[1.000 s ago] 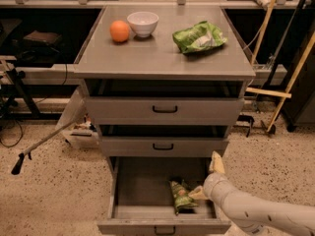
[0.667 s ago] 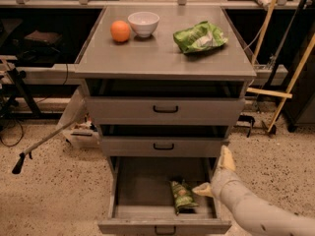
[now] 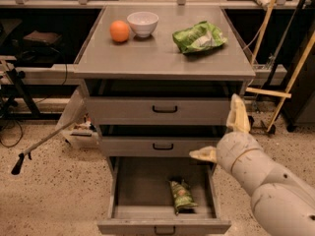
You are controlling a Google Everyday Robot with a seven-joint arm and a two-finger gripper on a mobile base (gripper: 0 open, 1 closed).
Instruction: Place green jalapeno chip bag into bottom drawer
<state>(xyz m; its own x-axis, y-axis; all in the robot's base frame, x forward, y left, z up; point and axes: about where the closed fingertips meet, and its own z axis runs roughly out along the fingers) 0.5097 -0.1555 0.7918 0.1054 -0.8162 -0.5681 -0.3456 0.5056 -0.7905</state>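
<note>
The green jalapeno chip bag (image 3: pixel 181 195) lies flat inside the open bottom drawer (image 3: pixel 123 215), right of its middle, near the front wall. My gripper (image 3: pixel 221 134) is at the right, raised above the drawer and level with the middle drawer front. Its two pale fingers (image 3: pixel 238 114) are spread apart and hold nothing. The white arm runs off the lower right corner. The gripper is well clear of the bag.
The grey cabinet top (image 3: pixel 147 53) holds an orange (image 3: pixel 119 31), a white bowl (image 3: pixel 142 23) and a bright green bag (image 3: pixel 199 37). The two upper drawers (image 3: pixel 165 109) are shut. A cane (image 3: pixel 42 144) leans at the left; wooden sticks (image 3: pixel 283 90) stand at the right.
My gripper has lifted up and back out of the bottom drawer, away from the chip bag, which stays lying in the drawer.
</note>
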